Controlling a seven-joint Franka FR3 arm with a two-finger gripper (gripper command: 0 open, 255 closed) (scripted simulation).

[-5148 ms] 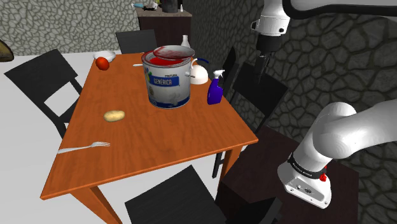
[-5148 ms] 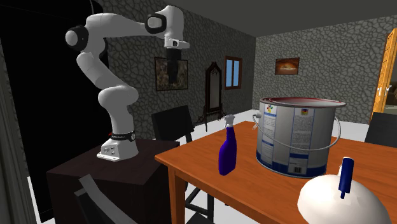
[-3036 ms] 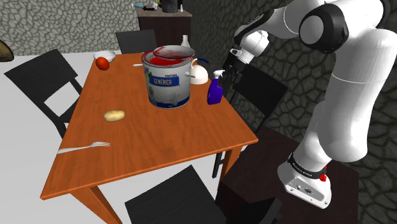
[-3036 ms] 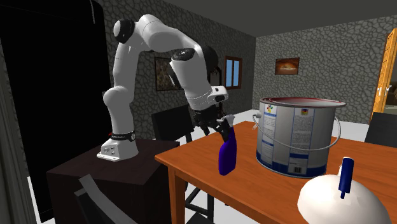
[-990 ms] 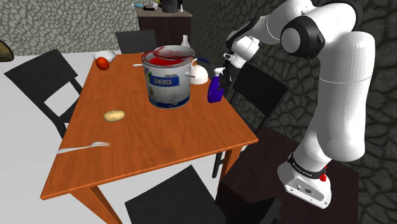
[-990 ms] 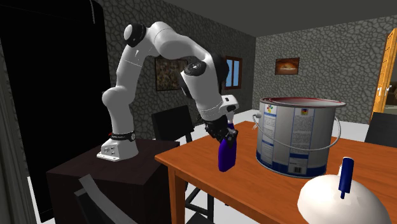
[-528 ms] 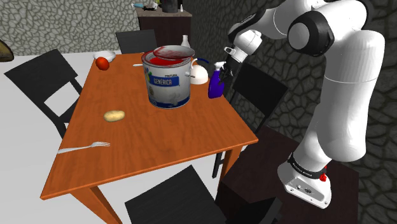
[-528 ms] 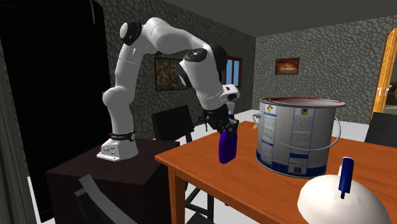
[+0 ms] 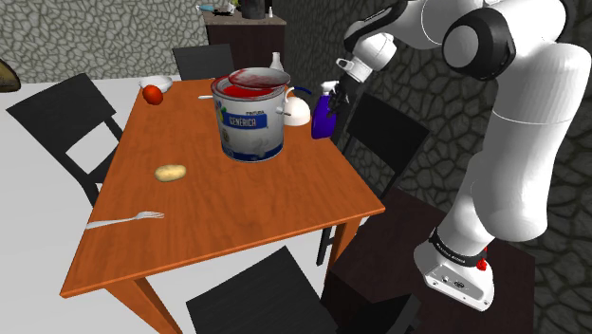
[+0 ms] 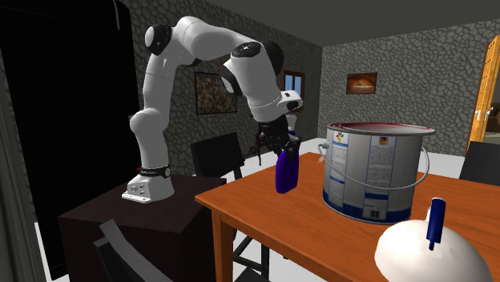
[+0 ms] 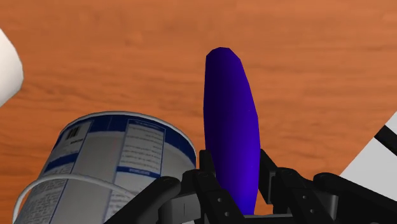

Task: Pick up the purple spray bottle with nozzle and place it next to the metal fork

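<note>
Your gripper (image 9: 334, 92) is gripping the purple spray bottle (image 9: 323, 118) by its upper part, just under the nozzle. In the wrist view the two black fingers (image 11: 207, 170) are pressing on either side of the bottle (image 11: 232, 137), narrowed to its width. The bottle is running straight out from between them towards the wooden table (image 11: 127, 44).

In the second exterior view the gripper (image 10: 280, 144) is pointing downward. The bottle (image 10: 285, 171) is hanging upright below the fingertips, close to the table's edge nearest the stand (image 10: 120, 220). Its base seems to be sitting a little above the wood (the gap is slight from this angle, so you cannot be sure of it).

A large paint can (image 9: 252, 119) with a blue-and-white label and red paint inside is standing near the fingers, to one side of them. A white domed object (image 9: 296, 112) is sitting just beside the bottle, off to one side.

The fork (image 9: 125, 221) is lying flat near the table's opposite end, well apart from the fingers. The paint can and a potato (image 9: 171, 172) are lying between it and them. The white arm (image 9: 517, 142) is arching up from the stand and reaching over the table's edge to where the fingers are holding the bottle.
</note>
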